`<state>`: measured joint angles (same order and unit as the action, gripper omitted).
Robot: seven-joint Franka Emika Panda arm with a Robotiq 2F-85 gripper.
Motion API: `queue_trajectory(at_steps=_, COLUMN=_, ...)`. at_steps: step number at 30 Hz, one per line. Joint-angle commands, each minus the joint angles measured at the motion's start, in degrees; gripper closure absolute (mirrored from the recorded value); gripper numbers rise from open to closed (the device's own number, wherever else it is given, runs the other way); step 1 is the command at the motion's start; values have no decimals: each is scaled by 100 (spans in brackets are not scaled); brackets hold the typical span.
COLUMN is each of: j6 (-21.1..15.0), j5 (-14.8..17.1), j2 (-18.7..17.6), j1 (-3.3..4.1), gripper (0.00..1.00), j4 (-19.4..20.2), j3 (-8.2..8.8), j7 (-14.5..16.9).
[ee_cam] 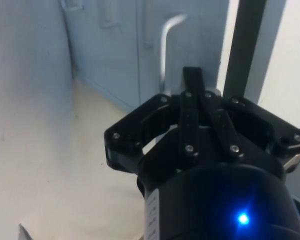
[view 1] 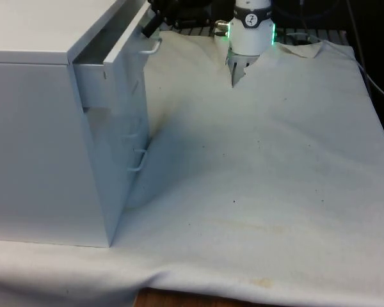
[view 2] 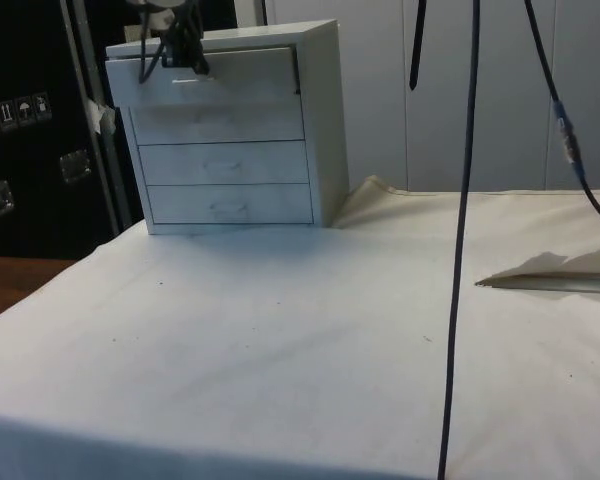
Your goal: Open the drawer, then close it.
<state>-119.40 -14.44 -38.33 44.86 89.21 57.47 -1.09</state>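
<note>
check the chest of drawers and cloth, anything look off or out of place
Nothing is damaged or spilled. The top drawer of the white chest of drawers stands pulled out while the three below sit flush, which fits the task. The gripper is at its handle. The white cloth is rumpled, with a raised fold.

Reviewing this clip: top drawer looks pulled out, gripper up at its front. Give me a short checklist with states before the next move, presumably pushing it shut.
1. Top drawer pulled out of the chest: ok.
2. Gripper at the top drawer's front: ok.
3. Fingers closed together beside the handle: ok.
4. Gripper actually touching the drawer front: cannot tell.
5. Lower drawers shut: ok.
6. White cloth before the chest free of objects: ok.
</note>
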Motion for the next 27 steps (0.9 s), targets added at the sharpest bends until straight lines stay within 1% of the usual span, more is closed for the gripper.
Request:
queue_trajectory(at_steps=1, j6=-115, j5=-23, j2=34, j1=-34, gripper=100, j4=52, j3=11, j7=63)
queue_trajectory(at_steps=3, j6=-149, j5=-17, j2=34, j1=-69, gripper=100, j4=57, j3=23, j7=109)
queue_trajectory(at_steps=4, j6=-63, j5=0, j2=0, j1=-52, gripper=100, j4=17, j3=17, j7=63)
queue_trajectory(at_steps=5, j6=-172, j5=-17, j2=34, j1=-92, gripper=100, j4=57, j3=23, j7=132)
queue_trajectory(at_steps=7, j6=-206, j5=-11, j2=29, j1=-138, gripper=100, j4=63, j3=29, j7=166)
queue_trajectory(at_steps=8, j6=-246, j5=-6, j2=29, j1=-183, gripper=100, j4=69, j3=29, j7=206)
queue_trajectory(at_steps=12, j6=-309, j5=11, j2=34, j1=-264, gripper=100, j4=74, j3=34, j7=264)
queue_trajectory(at_steps=13, j6=-241, j5=6, j2=0, j1=-223, gripper=100, j4=52, j3=34, j7=206)
queue_trajectory(at_steps=14, j6=-321, j5=23, j2=34, j1=-281, gripper=100, j4=69, j3=34, j7=269)
queue_trajectory(at_steps=17, j6=-384, j5=97, j2=34, j1=-355, gripper=100, j4=74, j3=52, j7=327)
queue_trajectory(at_steps=18, j6=-390, j5=120, j2=34, j1=-361, gripper=100, j4=74, j3=52, j7=332)
queue_trajectory(at_steps=20, j6=-384, j5=189, j2=52, j1=-350, gripper=100, j4=63, j3=52, j7=332)
queue_trajectory(at_steps=21, j6=-355, j5=160, j2=6, j1=-338, gripper=100, j4=57, j3=80, j7=298)
queue_trajectory(at_steps=23, j6=-384, j5=252, j2=63, j1=-350, gripper=100, j4=57, j3=40, j7=327)
queue_trajectory(at_steps=27, j6=-407, j5=476, j2=57, j1=-372, gripper=100, j4=34, j3=29, j7=327)
